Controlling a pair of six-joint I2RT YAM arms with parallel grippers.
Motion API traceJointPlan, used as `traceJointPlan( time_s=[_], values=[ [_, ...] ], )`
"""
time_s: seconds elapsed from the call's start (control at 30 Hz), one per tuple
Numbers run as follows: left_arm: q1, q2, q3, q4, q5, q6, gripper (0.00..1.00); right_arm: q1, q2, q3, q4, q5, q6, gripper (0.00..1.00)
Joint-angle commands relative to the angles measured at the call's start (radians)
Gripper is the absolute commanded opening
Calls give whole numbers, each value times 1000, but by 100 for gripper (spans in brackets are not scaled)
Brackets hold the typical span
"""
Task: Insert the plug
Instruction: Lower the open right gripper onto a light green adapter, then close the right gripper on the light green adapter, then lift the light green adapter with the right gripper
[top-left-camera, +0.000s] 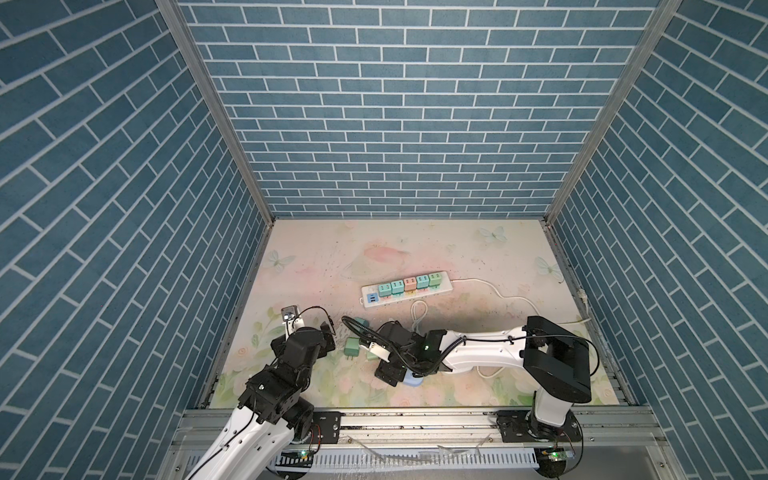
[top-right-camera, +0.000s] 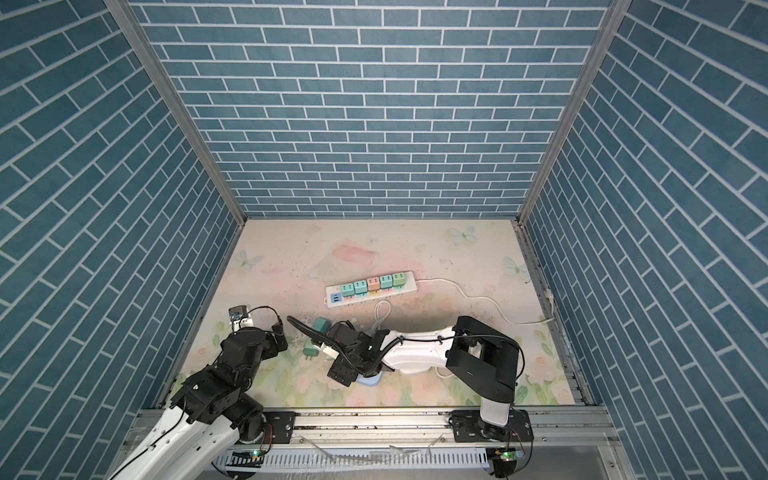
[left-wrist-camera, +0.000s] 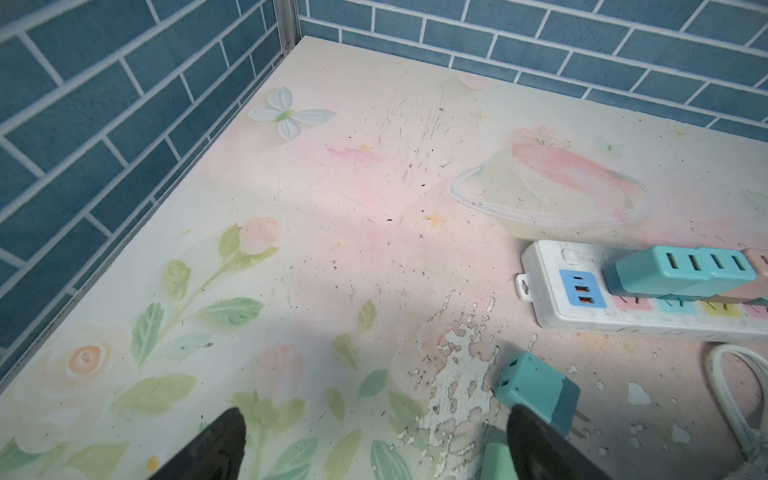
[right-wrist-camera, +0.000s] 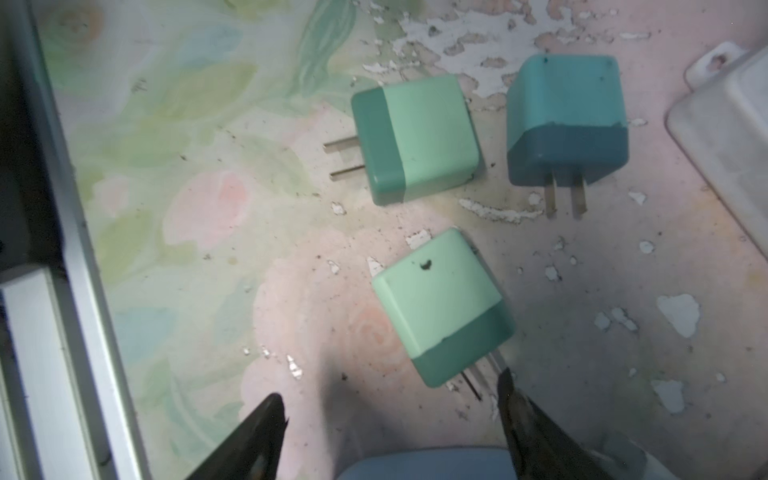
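We are hovering the right end effector (right-wrist-camera: 390, 388), spread wide and empty, just to the right of a mint plug (right-wrist-camera: 440, 303) lying loose on the desk (right-wrist-camera: 199, 257), seemingly to straddle it; the left end effector (left-wrist-camera: 376, 411) is likewise gaping, empty.

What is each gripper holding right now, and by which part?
Nothing. The left gripper and the right gripper both stand open and empty; a mint-green cube-shaped plug lies loose.

White shells, black joints
Left arm (top-left-camera: 241, 436), right arm (top-left-camera: 478, 357): black corrugated cable (top-left-camera: 360, 327), green LED (top-left-camera: 424, 345); right gripper (right-wrist-camera: 390, 388) fingers (right-wrist-camera: 257, 440) black.
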Motion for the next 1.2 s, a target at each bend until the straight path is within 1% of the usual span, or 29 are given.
traceJointPlan(
  time_s=[0.0,0.17,0.43,0.6,0.7,0.87,1.03,1.07,1.13,1.17],
  values=[
    [0,2,12,18,21,24,100,-35,31,37,-45,-8,-58,84],
    [-1,2,10,21,26,27,100,-40,78,89,-71,6,-93,84],
    [0,1,9,24,30,28,100,-58,148,166,-96,-17,-112,83],
    [0,0,9,26,33,31,100,-58,182,201,-105,-37,-108,78],
    [0,-2,8,28,37,33,100,-57,186,202,-104,-41,-102,71],
    [-1,-3,9,29,41,35,100,-57,166,173,-83,-60,-87,46],
    [0,-1,9,30,46,37,100,-57,166,159,-77,-67,-71,30],
    [0,-1,9,30,46,37,100,-57,167,157,-75,-68,-68,28],
    [0,-3,9,29,46,37,100,-57,171,154,-68,-68,-62,28],
    [0,-2,9,29,43,36,100,-57,173,154,-65,-68,-59,32]
  ],
)
